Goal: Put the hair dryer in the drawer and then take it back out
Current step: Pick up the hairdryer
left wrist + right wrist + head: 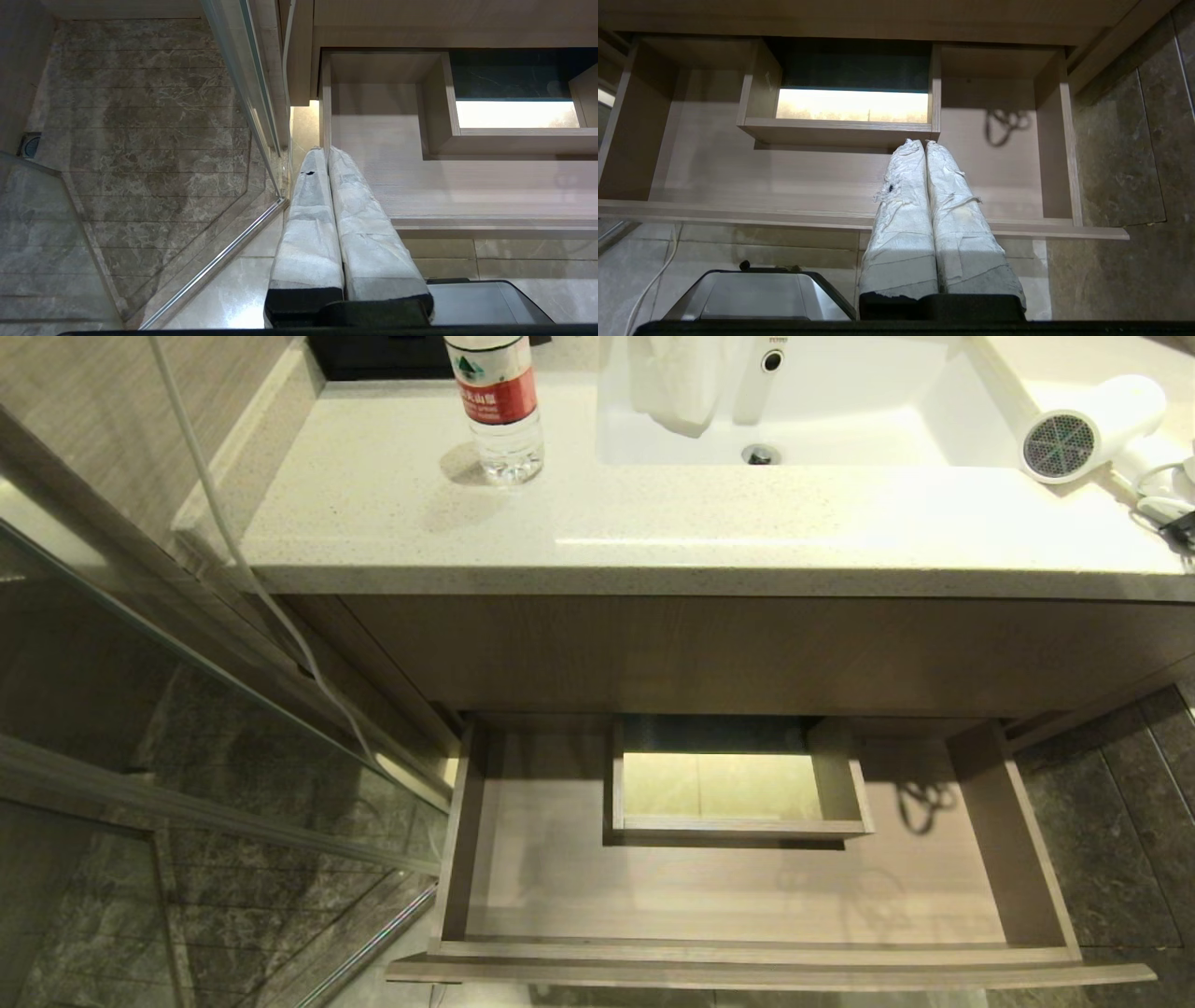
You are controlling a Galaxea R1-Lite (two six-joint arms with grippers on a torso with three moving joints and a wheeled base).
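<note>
A: Where's the target?

B: White rounded plastic hair dryer [1092, 429] with the grey honeycomb grille lies on the speckled pale stone counter [653, 537], far right, beside the white sink basin [943, 429]. The wide light wood-grain drawer [747, 896] is pulled open below, nothing in it.

A: Grippers?

B: Left gripper [325, 150] and right gripper [923, 143] are both closed tight, holding nothing, hanging low in front of the drawer (neither shows from the head camera).

A: Plan?

B: I'd open the right one wide, lift it to the counter, and grab the dryer body, not the cord. I'd keep clear of the clear red-labelled water bottle [497, 406].

A: Blind spots?

B: The dryer's handle and cord run off the frame edge; can't tell where the plug goes.
</note>
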